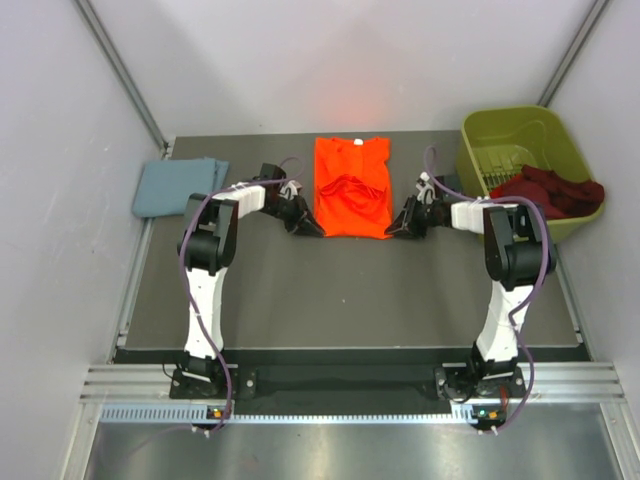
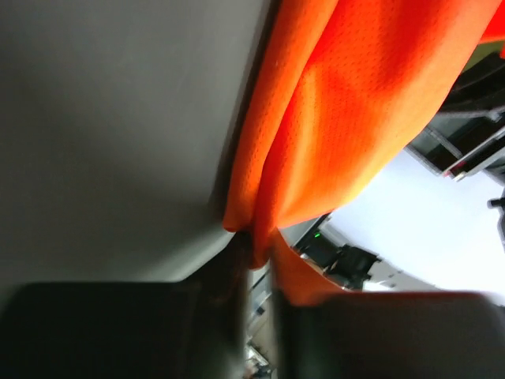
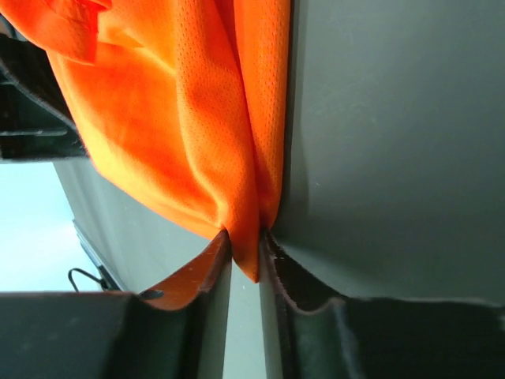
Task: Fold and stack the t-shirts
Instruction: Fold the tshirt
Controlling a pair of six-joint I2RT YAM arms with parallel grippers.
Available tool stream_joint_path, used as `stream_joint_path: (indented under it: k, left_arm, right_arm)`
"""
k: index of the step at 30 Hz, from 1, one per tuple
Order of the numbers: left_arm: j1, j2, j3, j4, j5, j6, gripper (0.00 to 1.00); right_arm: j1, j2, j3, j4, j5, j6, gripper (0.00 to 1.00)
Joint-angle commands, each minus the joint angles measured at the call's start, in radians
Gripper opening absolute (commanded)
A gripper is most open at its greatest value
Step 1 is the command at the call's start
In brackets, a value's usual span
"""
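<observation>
The orange t-shirt (image 1: pixel 351 186) lies partly folded at the middle back of the table, collar to the far side. My left gripper (image 1: pixel 310 227) sits at its near left corner, and the left wrist view shows the jaws (image 2: pixel 256 253) pinching a fold of orange cloth (image 2: pixel 331 118). At the near right corner, my right gripper (image 1: pixel 398 231) is shut on the cloth; the right wrist view shows the hem (image 3: pixel 213 142) squeezed between the fingertips (image 3: pixel 246 249). A folded grey-blue t-shirt (image 1: pixel 176 186) rests at the back left. The maroon t-shirt (image 1: pixel 551 190) hangs bunched in the bin.
An olive-green plastic bin (image 1: pixel 520 140) stands at the back right corner, partly off the dark mat (image 1: pixel 350 290). White walls close in the left, right and far sides. Both arm bases are bolted to the rail at the near edge.
</observation>
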Motion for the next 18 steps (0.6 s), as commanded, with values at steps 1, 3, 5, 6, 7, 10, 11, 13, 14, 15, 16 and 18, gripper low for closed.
stream_joint_path:
  k: [1, 3, 5, 6, 7, 10, 11, 13, 14, 15, 16, 18]
  left_arm:
    - [0.002, -0.001, -0.018, 0.034, -0.019, 0.015, 0.09]
    - [0.010, -0.024, -0.024, 0.014, -0.024, 0.018, 0.06]
    - [0.016, -0.055, -0.027, 0.003, -0.004, 0.029, 0.04]
    - [0.020, -0.067, -0.024, -0.015, 0.005, 0.048, 0.04]
    - [0.022, -0.097, -0.006, -0.024, 0.010, 0.053, 0.02]
    - [0.022, -0.174, 0.071, -0.056, 0.045, 0.078, 0.01]
    - [0.022, -0.194, 0.083, -0.055, 0.045, 0.097, 0.01]
    - [0.022, -0.239, 0.094, -0.090, 0.025, 0.130, 0.01]
    - [0.023, -0.250, 0.085, -0.102, 0.036, 0.141, 0.01]
    - [0.025, -0.263, 0.047, -0.090, 0.065, 0.132, 0.01]
    - [0.023, -0.300, 0.030, -0.086, 0.063, 0.124, 0.01]
    - [0.014, -0.341, -0.008, -0.078, 0.042, 0.156, 0.01]
  right_arm:
    - [0.016, -0.002, 0.037, 0.044, -0.008, 0.003, 0.17]
    - [0.010, -0.016, 0.052, 0.024, -0.018, -0.008, 0.11]
    - [0.004, -0.051, 0.063, 0.012, -0.034, -0.020, 0.03]
    - [-0.004, -0.066, 0.067, -0.002, -0.039, -0.025, 0.01]
    - [-0.009, -0.100, 0.078, -0.011, -0.042, -0.028, 0.00]
    - [-0.016, -0.187, 0.106, -0.037, -0.050, -0.016, 0.00]
    - [-0.015, -0.209, 0.107, -0.039, -0.059, -0.016, 0.00]
    - [-0.015, -0.259, 0.098, -0.045, -0.051, -0.013, 0.00]
    - [-0.016, -0.272, 0.092, -0.054, -0.051, -0.014, 0.00]
    - [-0.016, -0.289, 0.083, -0.059, -0.056, -0.019, 0.00]
    - [-0.016, -0.315, 0.069, -0.067, -0.057, -0.028, 0.00]
    - [-0.016, -0.339, 0.046, -0.077, -0.059, -0.034, 0.00]
